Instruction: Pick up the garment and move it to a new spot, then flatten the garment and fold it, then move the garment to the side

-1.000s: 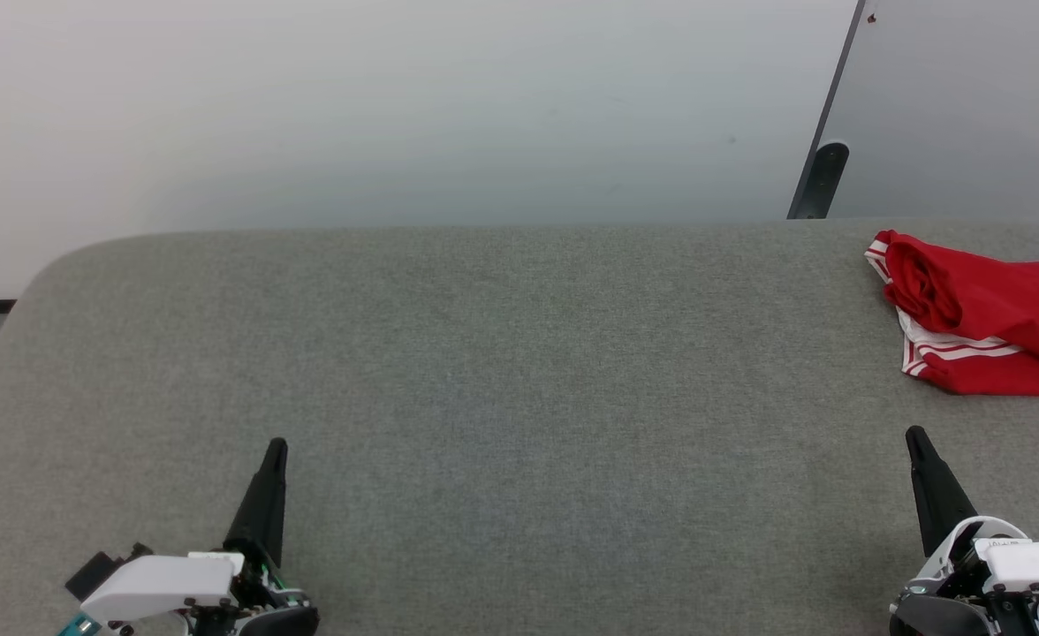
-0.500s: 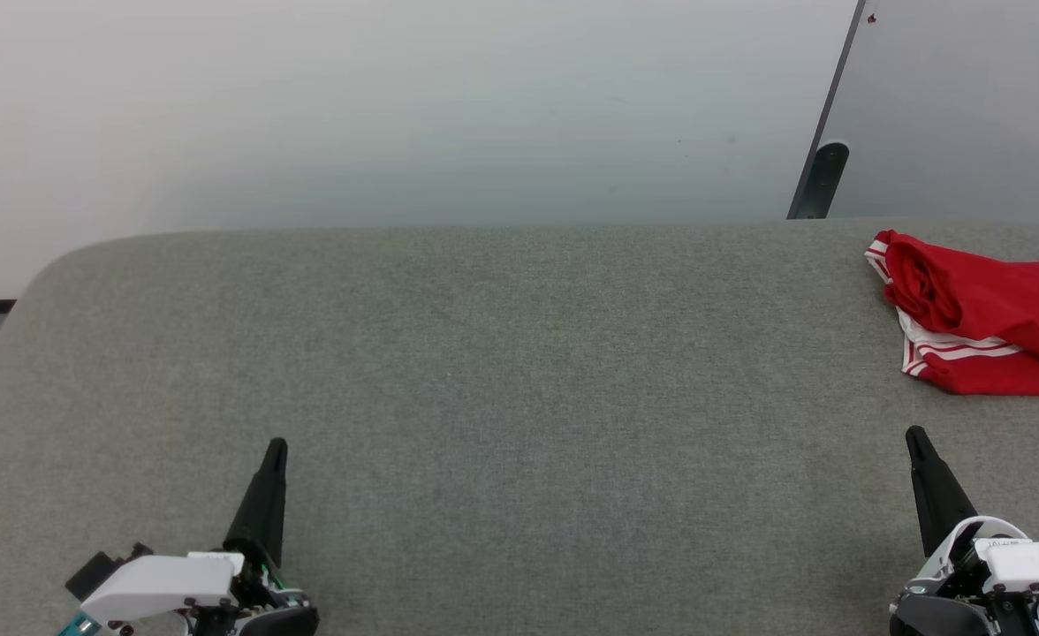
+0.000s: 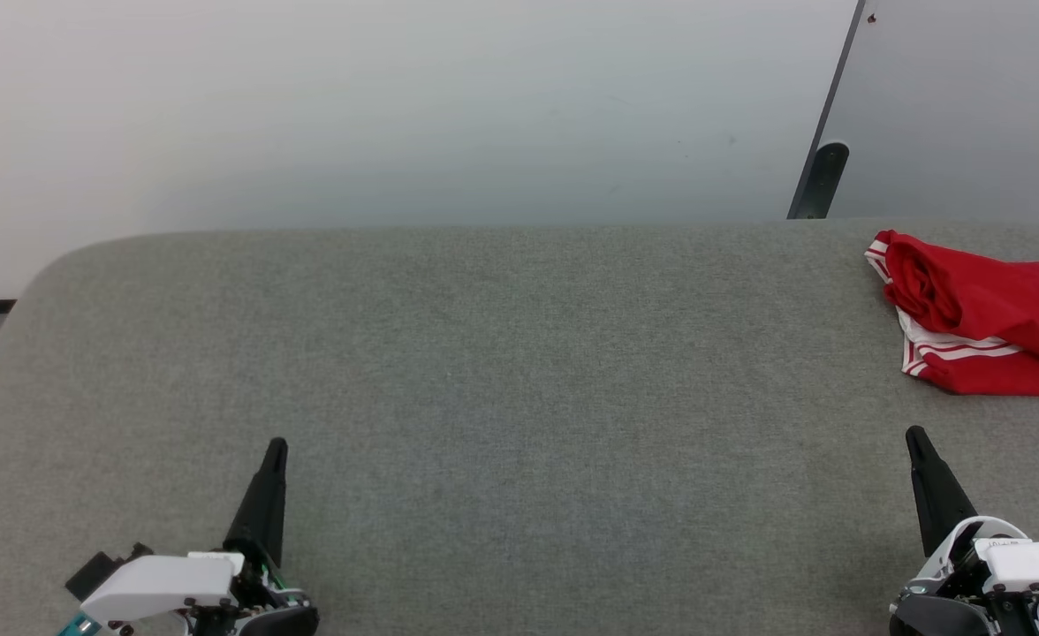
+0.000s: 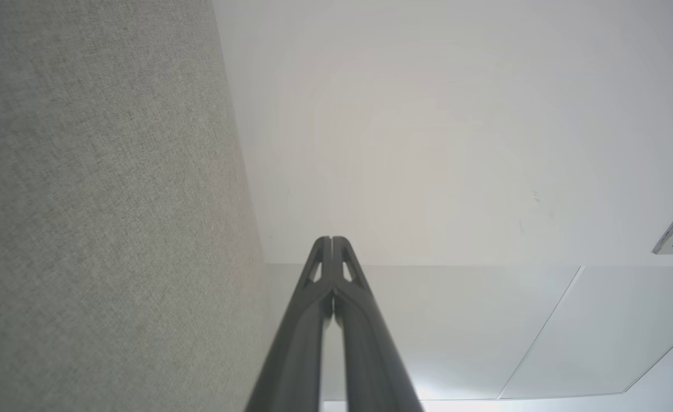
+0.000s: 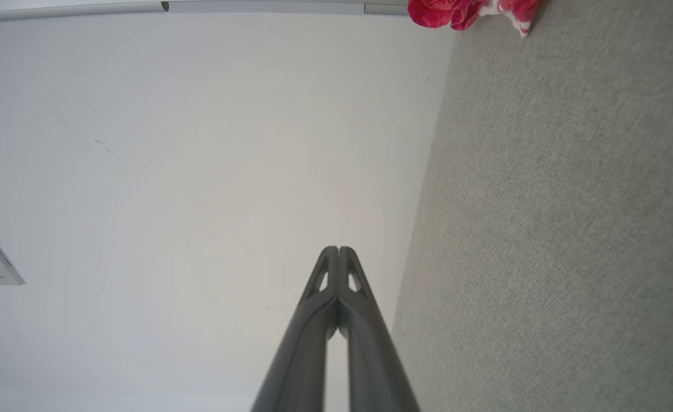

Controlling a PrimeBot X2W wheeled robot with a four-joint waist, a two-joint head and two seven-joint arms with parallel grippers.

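No legible text, number or sign. Faint mark on right gripper point(image 3: 915, 438) housing, possibly label, unreadable.

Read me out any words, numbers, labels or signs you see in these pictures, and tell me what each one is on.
None: no text is readable here.
The garment lies bunched at the far right of the grey surface; its visible folds show red cloth and white striped trim, no lettering or number.
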